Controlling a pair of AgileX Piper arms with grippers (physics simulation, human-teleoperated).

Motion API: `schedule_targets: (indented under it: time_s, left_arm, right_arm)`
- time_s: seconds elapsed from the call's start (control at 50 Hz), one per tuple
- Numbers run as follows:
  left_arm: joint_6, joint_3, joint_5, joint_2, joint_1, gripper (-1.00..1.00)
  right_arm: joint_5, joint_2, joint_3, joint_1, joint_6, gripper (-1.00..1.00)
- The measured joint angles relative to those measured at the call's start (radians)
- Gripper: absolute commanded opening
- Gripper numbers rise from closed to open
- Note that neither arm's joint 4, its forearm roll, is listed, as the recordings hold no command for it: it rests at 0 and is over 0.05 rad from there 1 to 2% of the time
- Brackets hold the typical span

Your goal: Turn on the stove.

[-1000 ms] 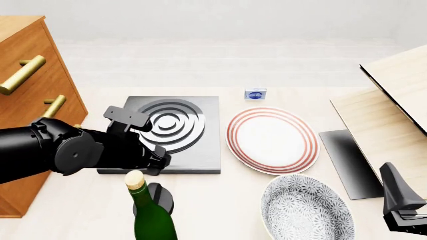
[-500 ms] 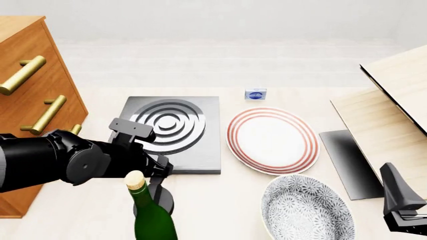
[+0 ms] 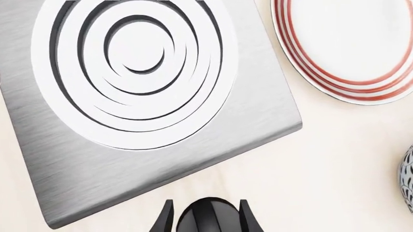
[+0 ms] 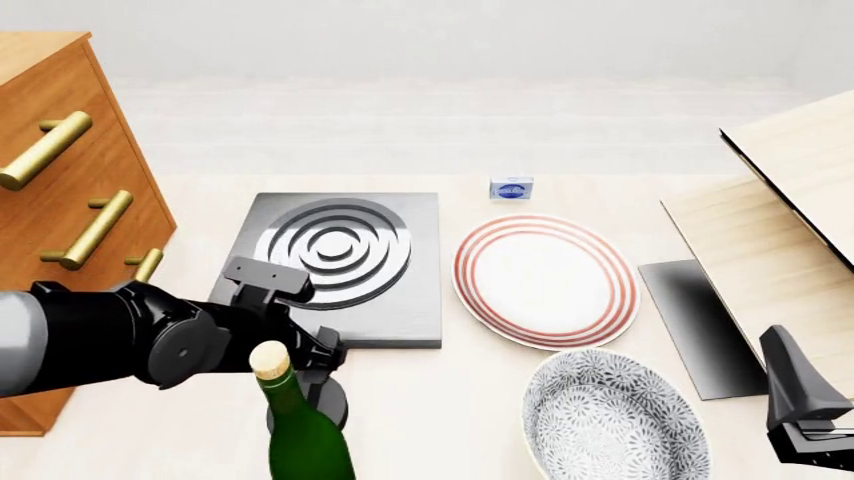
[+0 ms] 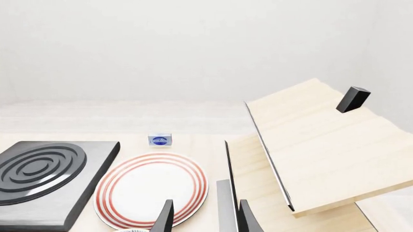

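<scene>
The stove [image 4: 350, 262] is a grey square slab with raised concentric rings, left of centre on the table. Its small black round knob [image 4: 324, 397] sits just in front of the slab's near edge, partly hidden by a bottle. My left gripper [image 4: 318, 362] is down at the knob. In the left wrist view the gripper [image 3: 205, 204] is open, with one finger on each side of the knob [image 3: 208, 218] and the stove [image 3: 148, 96] beyond. My right gripper [image 4: 798, 395] is open and empty at the near right corner, far from the stove [image 5: 45, 174].
A green bottle [image 4: 304, 440] stands right in front of the knob. A white plate with red rings [image 4: 545, 280] lies right of the stove, a patterned bowl [image 4: 611, 420] nearer. A wooden drawer cabinet [image 4: 60, 210] is at left. Tilted wooden boards [image 4: 787, 200] and a dark slab [image 4: 701, 325] are at right.
My left arm has drawn back from over the stove's near part and come down, so that its fingers now flank the knob. The right arm has not moved.
</scene>
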Motion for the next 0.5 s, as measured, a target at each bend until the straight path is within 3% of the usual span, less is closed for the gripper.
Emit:
schedule_targets:
  time_s: [0.5]
  left_arm:
    - [-0.05, 0.069, -0.083, 0.044, -0.016, 1.0]
  right_arm:
    - [0.0, 0.0, 0.0, 0.0, 0.0, 1.0]
